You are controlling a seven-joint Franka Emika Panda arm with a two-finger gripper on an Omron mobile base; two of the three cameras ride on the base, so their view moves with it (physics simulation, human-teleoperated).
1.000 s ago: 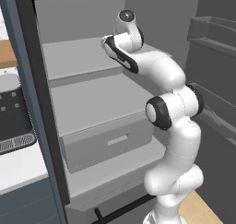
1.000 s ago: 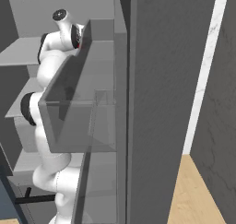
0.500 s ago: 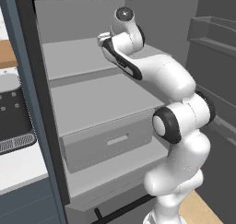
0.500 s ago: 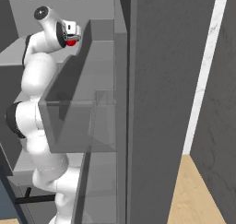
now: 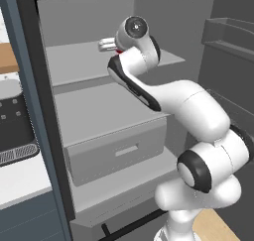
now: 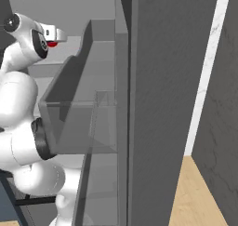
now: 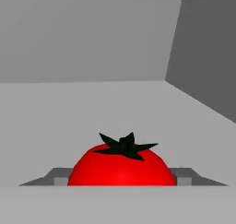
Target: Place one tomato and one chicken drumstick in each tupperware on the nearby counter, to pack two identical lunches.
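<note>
The arm has swung left and drawn back from deep in the fridge, and the gripper (image 5: 118,49) holds the tomato (image 7: 122,168) between its jaws above the upper shelf (image 5: 79,61). The first tomato looks ready to go to the counter (image 5: 22,178) on the left.

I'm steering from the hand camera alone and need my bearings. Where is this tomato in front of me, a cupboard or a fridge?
Observer: The left base view shows the tomato over the upper shelf of an open fridge.
Operator: What's under that shelf?
Observer: A lower shelf, and beneath it a closed drawer.
Operator: Which way is the counter?
Observer: The white counter lies left of the fridge in the left base view.
</note>
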